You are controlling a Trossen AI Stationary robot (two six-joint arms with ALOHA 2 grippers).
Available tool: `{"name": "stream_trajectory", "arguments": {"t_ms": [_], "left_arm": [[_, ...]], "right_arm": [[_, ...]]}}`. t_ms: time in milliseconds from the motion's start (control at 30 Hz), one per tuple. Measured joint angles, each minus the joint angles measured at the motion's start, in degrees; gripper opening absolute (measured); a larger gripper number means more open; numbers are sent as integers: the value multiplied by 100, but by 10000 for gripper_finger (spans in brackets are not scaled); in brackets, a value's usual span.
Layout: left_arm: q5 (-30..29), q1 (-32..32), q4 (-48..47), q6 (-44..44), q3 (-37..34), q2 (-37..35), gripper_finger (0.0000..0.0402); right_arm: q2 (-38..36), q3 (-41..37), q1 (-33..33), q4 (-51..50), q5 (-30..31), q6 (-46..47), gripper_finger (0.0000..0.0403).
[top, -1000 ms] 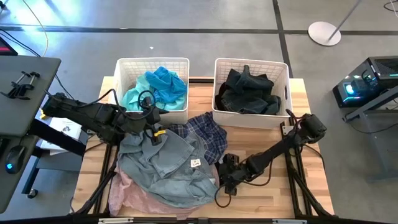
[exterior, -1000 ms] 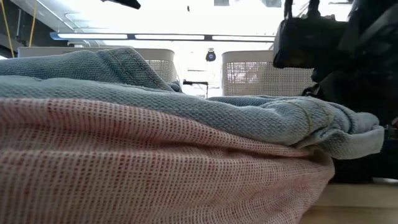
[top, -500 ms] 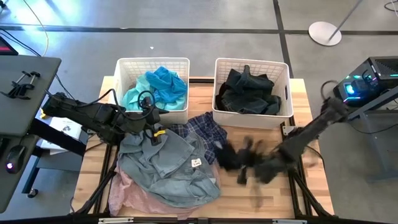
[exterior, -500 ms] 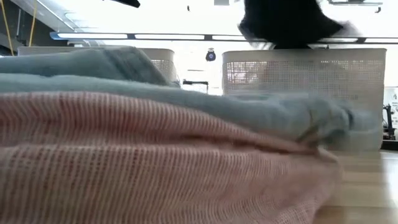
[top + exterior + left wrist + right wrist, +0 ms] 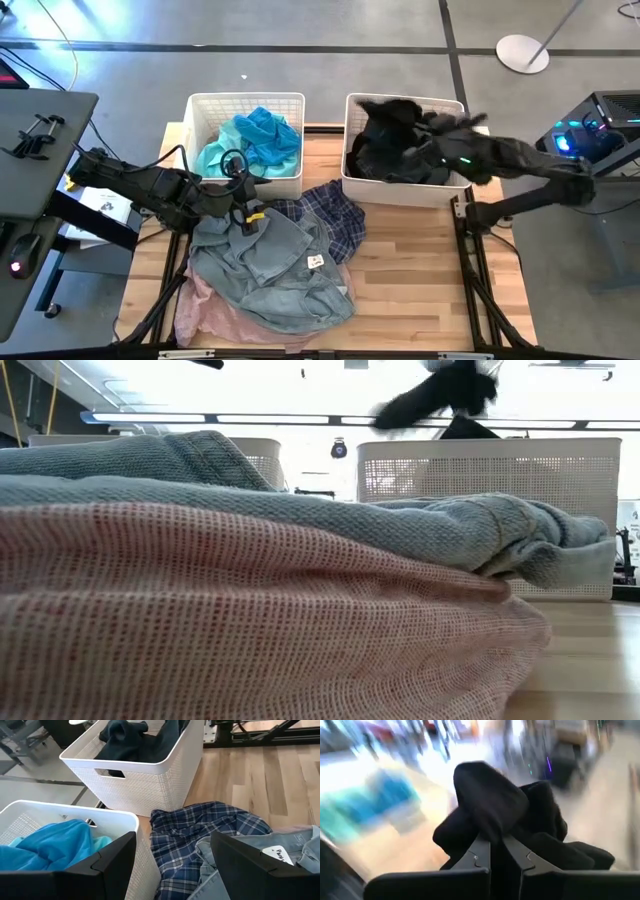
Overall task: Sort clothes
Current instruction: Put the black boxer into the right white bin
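Three garments are still sitting on the light wooden table (image 5: pixel 420 290), so I'm reckoning we're somewhere past halfway. Biggest of what's left is the grey-blue denim piece (image 5: pixel 270 265), heavy, stiff-ish cloth bunching in thick folds with a small white tag on it. Under it, the pale pink knit (image 5: pixel 215 320) is peeking out at the near edge, loose and open-weave, looking really squashy from table height. Next down is the navy-and-white plaid shirt (image 5: pixel 335 215), thin and crumpled, lying just in front of the baskets. Sorted so far: the left white slatted plastic basket (image 5: pixel 205 105) is holding teal and bright blue soft fabrics (image 5: pixel 255 140), and the right white slatted basket (image 5: pixel 350 130) is holding dark, limp clothes (image 5: pixel 400 160).

Right now I'm swinging the right gripper (image 5: pixel 497 847) over that right basket, its fingers clenched on a floppy black garment (image 5: pixel 400 115) dangling above the dark pile, not yet dropped. The left gripper (image 5: pixel 172 852) is waiting with fingers spread wide, hovering over the denim near the plaid, grasping nothing.
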Motion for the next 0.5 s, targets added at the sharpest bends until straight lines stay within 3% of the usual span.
{"name": "stream_trajectory", "arguments": {"t_ms": [100,167,267,500], "left_arm": [[0,0,2,0,0,0,247],[-16,1,4,0,0,0,247],[-50,3,16,0,0,0,247],[-127,9,73,-3,0,0,247]], "right_arm": [[45,-272,-1111,-998,-1151,615,3],[50,-612,-1681,-1104,-1943,668,3],[131,-1416,-2323,-730,-3007,493,3],[810,-3166,-3576,1103,-4396,122,3]]}}
